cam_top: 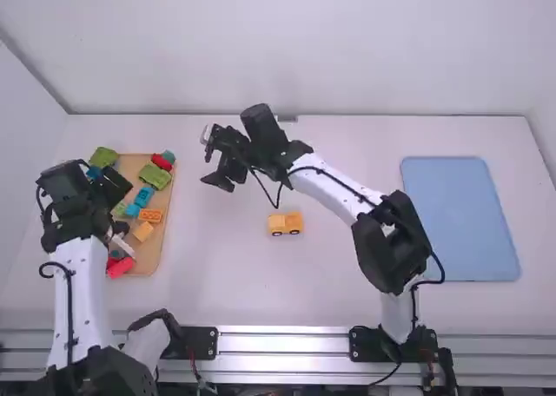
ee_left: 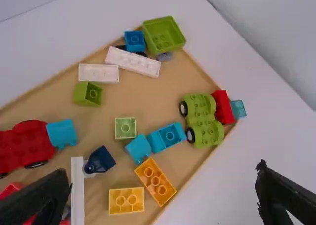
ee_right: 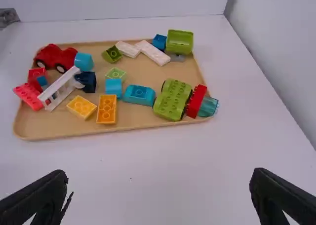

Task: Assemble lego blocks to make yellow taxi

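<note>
The yellow car (cam_top: pixel 285 223) sits just below the high view's centre: light, stiff, slick plastic, I judge, best pinched low across its straight sides. Glossy studded blocks (cam_top: pixel 151 215) crowd the smooth tan tray (cam_top: pixel 151 259) at far left; my left gripper (ee_left: pixel 164 169) and right gripper (ee_right: pixel 159 171) gape wide, both empty.

See a white desk (cam_top: pixel 221 283), smooth and pale, bordered along the near side by a metal rail (cam_top: pixel 282 342). Carries, at the left, a shallow tan tray (cam_top: pixel 153 254) with rounded corners, lying flat and longer from near to far than across. Bears, around the middle and well apart from that tray, a small yellow block vehicle (cam_top: pixel 286 225), upright on dark wheels. Holds, over at the right and well apart from the vehicle, a flat light-blue mat (cam_top: pixel 462 222), rounded at the corners.
</note>
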You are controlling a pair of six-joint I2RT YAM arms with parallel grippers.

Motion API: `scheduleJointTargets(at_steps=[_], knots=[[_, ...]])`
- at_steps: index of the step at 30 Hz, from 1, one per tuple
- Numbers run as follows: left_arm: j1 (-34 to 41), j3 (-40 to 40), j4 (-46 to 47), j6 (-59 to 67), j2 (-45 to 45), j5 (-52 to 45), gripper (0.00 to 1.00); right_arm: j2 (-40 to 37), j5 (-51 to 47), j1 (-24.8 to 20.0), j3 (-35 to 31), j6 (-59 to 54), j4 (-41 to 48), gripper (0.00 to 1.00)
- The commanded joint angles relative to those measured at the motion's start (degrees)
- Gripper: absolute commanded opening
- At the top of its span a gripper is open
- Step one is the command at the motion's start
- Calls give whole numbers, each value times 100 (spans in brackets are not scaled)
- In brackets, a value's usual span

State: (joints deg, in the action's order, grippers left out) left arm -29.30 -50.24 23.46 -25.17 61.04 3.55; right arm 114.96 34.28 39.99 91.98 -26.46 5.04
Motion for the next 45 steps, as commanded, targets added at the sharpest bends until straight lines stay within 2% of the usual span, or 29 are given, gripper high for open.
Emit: scheduleJointTargets(at_steps=[1, 6, 11, 12, 16, 23, 28, 35, 42, 45], knots=[[2, 44, -166, -247, 111, 195, 99, -42, -7, -24, 149, 4, 2, 98], [2, -258, -146, 400, 614, -345, 99, -42, -9, -28, 149, 4, -118, 98], [4, -1137, 1051, 1137, 1600, -890, 99, -42, -7, -26, 149, 4, -160, 98], [4, -1462, 1521, 1456, 1969, -1029, 99, -42, -20, -22, 149, 7, -153, 98], [4, -2118, 2455, 2371, 2922, -1036, 99, -42, -227, -22, 149, 4, -157, 98], [4, -2347, 2643, 3652, 4133, -999, 99, -42, -431, -24, 149, 7, -216, 98], [4, -2345, 2730, 4708, 4413, -1021, 99, -42, -437, -24, 149, 7, -302, 98], [4, -2229, 2929, 6896, 4419, -1353, 99, -42, -437, -24, 149, 4, -468, 98], [4, -1832, 2330, 6828, 4419, -212, 99, -42, -457, -22, 149, 9, -452, 98], [4, -1738, 2273, 7020, 4419, -66, 99, -42, -533, -24, 149, 7, -415, 98]])
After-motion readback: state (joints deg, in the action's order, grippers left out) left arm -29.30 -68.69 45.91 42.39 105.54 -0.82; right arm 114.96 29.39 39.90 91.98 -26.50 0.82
